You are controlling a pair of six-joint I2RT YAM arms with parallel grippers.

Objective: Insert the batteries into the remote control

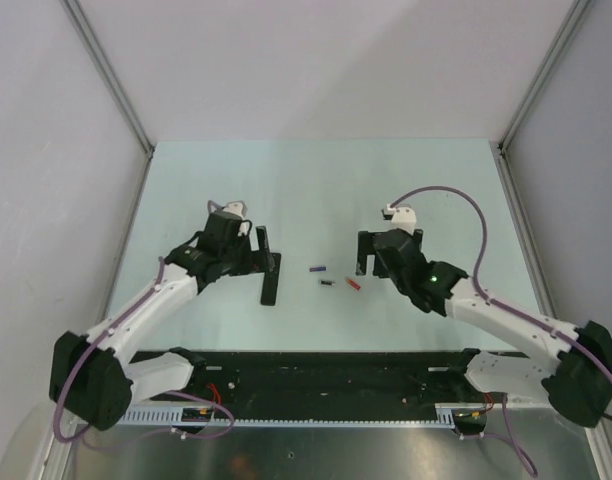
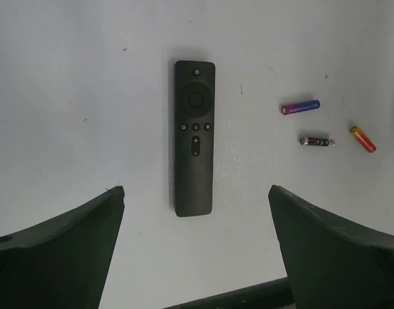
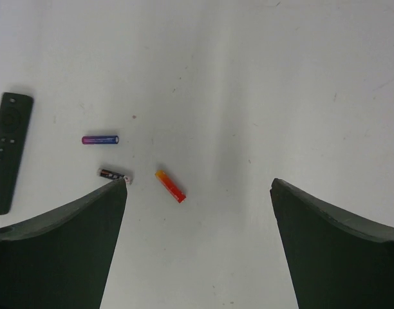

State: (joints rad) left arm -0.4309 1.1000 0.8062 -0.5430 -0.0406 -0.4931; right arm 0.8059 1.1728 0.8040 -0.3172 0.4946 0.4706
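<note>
Left gripper (image 2: 196, 188) hangs wide open, holding nothing. Just past it the remote (image 2: 194, 138) lies flat on the table (image 1: 316, 190), buttons up, long axis running 6 to 12 o'clock. At its 3 o'clock lies the dark battery (image 2: 314, 141), with the blue-purple battery (image 2: 300, 107) at that one's 11 and the red battery (image 2: 362, 139) at its 3, apparently none touching. Right gripper (image 3: 197, 183) also gapes empty.
</note>
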